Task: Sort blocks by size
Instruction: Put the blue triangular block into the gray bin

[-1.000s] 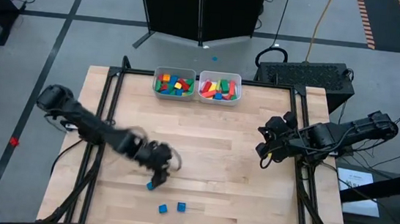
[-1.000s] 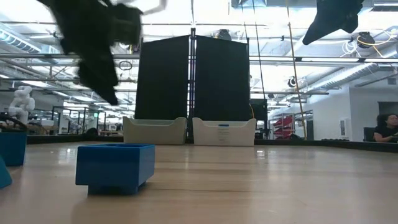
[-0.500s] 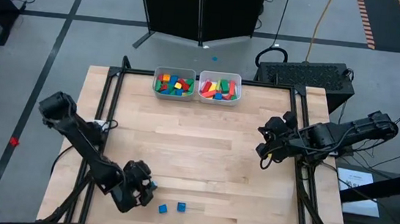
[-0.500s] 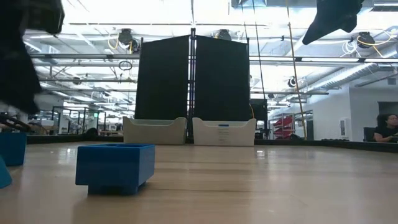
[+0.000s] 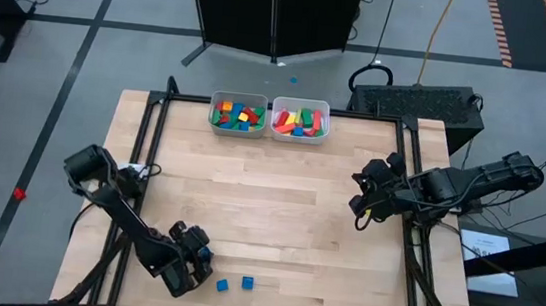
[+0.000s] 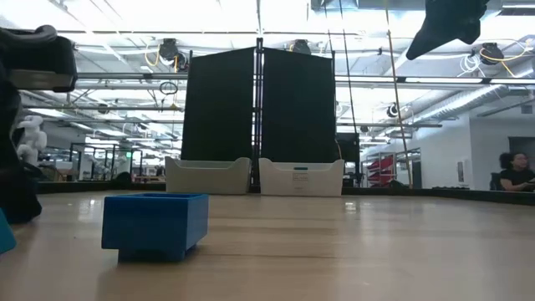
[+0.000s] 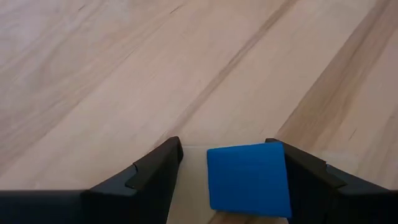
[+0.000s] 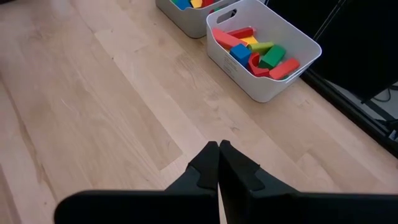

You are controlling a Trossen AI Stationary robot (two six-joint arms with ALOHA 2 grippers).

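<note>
A small blue block (image 7: pixel 249 179) lies on the wooden table between the open fingers of my left gripper (image 7: pixel 224 147). The gripper is low over the table's near left part (image 5: pixel 199 257). The block sits close to one finger and leaves a gap to the other. Two more small blue blocks (image 5: pixel 223 285) (image 5: pixel 247 283) lie on the table just to the right of the gripper. One of them shows large in the low view (image 6: pixel 155 226). My right gripper (image 8: pixel 219 149) is shut and empty, held above the table's right side (image 5: pixel 361 204). My left gripper points down with one finger on each side of the blue block, which rests flat on the table. The block's side (image 7: pixel 281 177) lies right beside one finger (image 7: pixel 305 180). I cannot tell whether they touch.
Two pale bins at the table's far edge hold many coloured blocks, the left bin (image 5: pixel 237 114) and the right bin (image 5: pixel 300 120). They also show in the right wrist view (image 8: pixel 267 43). Bare wood lies between the bins and the near blocks.
My left gripper has gone from the table's middle toward the near edge and down. It now stands low over the small blue block, with the fingers on either side of it. The blocks and my right arm have kept still.
</note>
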